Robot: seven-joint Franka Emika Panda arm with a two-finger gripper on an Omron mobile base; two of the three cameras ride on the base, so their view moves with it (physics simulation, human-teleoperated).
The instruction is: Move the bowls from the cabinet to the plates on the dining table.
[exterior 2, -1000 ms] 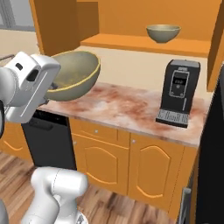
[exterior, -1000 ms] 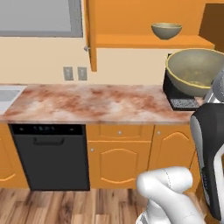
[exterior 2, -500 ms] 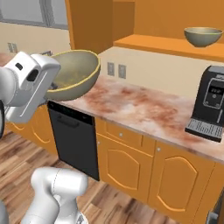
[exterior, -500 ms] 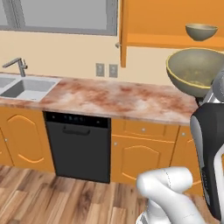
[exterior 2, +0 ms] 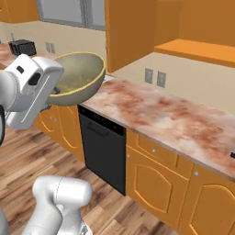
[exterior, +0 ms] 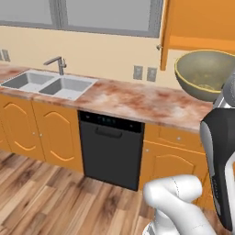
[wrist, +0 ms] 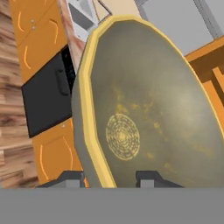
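In the left base view, one olive-bronze bowl point(exterior: 205, 73) rides at the right edge of the frame, tipped so its speckled inside faces up and toward the camera, above the robot's white arm and over the pink marbled counter point(exterior: 137, 98). One open door of the orange cabinet point(exterior: 164, 32) hangs at upper right; one double sink point(exterior: 50, 84) with a tap sits at left, and one black dishwasher point(exterior: 110, 153) stands below the counter at centre. No plates and no dining table are visible here, so the carry appears far from its end.

In the right base view, the same bowl point(exterior 2: 80, 82) sits at upper left, pressed against the white hand, its open mouth tilted toward the upper left. The counter point(exterior 2: 174, 117) runs away to the right.

In the hand view, the gripper point(wrist: 111, 178) clamps the bowl's near rim at the bottom of the frame, one dark finger point(wrist: 70, 179) outside the wall and the other inside. The bowl point(wrist: 148, 109) extends straight up and away from the fingers, its yellow rim running from lower left to upper centre. One bowl is counted.
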